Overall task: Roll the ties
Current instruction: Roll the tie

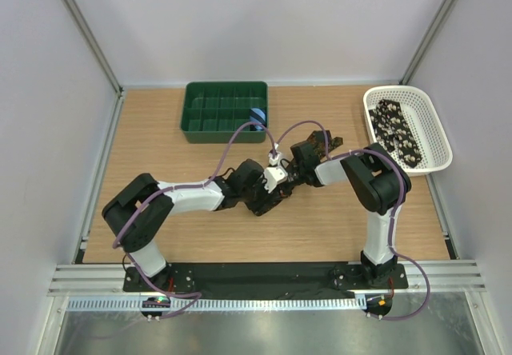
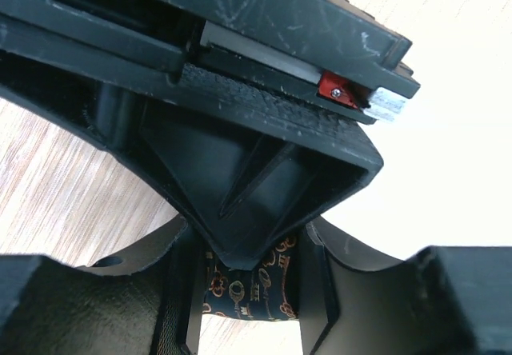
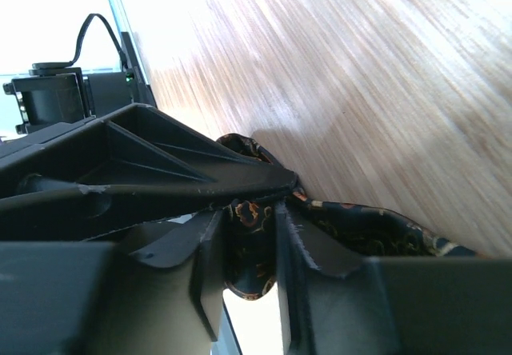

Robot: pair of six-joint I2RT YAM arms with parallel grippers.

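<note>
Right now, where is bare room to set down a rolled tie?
Free: bare wood left of the green compartment tray, and between it and the white mesh basket. Crowded: centre, where left gripper and right gripper meet on the dark patterned necktie.
</note>
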